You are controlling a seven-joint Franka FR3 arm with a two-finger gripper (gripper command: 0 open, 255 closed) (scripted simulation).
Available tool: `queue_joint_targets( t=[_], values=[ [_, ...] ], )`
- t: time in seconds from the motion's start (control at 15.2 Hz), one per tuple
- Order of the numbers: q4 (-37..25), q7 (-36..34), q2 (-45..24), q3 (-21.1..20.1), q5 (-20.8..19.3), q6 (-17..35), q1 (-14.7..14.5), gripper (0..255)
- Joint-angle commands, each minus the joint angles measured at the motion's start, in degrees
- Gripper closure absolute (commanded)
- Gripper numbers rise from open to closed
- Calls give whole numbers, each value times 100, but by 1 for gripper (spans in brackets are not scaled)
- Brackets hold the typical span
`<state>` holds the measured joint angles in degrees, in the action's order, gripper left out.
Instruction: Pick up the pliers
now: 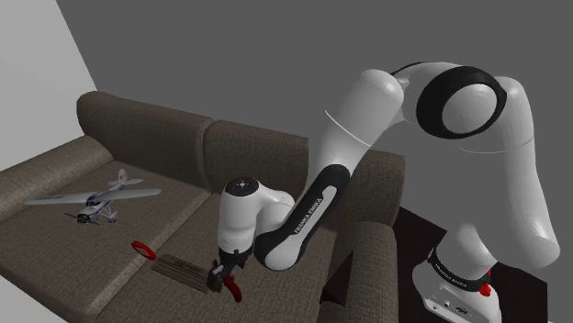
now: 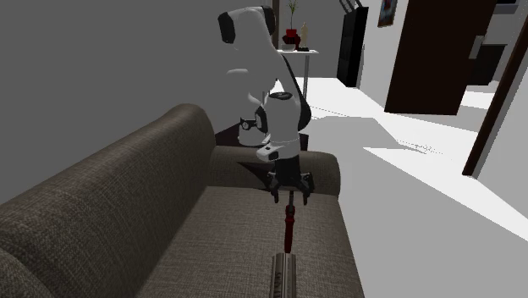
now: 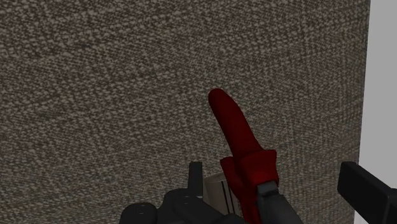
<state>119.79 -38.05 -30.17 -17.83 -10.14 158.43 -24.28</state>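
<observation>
The pliers lie on the brown sofa seat: a small tool with a red handle and a grey metal head, beside a separate grey-brown slatted thing. My black gripper is down at the red handle, fingers open and standing on either side of it. Seen from the second exterior view, the gripper points down over the red handle, with the grey-brown slatted thing nearer the camera. Looking along the hand, the red handle runs out between the fingers, closer to one of them, and the gripper does not clasp it.
A white toy aeroplane sits on the seat cushion far from the gripper. The sofa's backrest and armrest border the seat. The seat's front edge lies close beside the gripper, with grey floor beyond.
</observation>
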Motion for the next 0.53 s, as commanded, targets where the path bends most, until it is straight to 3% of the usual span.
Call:
queue_joint_targets(
  t=[0.0,0.33,0.4,0.46],
  values=[
    [-25,-53,-133,66,-59,114,-69,0],
    [-85,-103,-376,177,-144,301,-158,0],
    [-77,-101,-362,172,-140,294,-153,255],
    [-80,-101,-365,173,-141,295,-154,255]
  ],
)
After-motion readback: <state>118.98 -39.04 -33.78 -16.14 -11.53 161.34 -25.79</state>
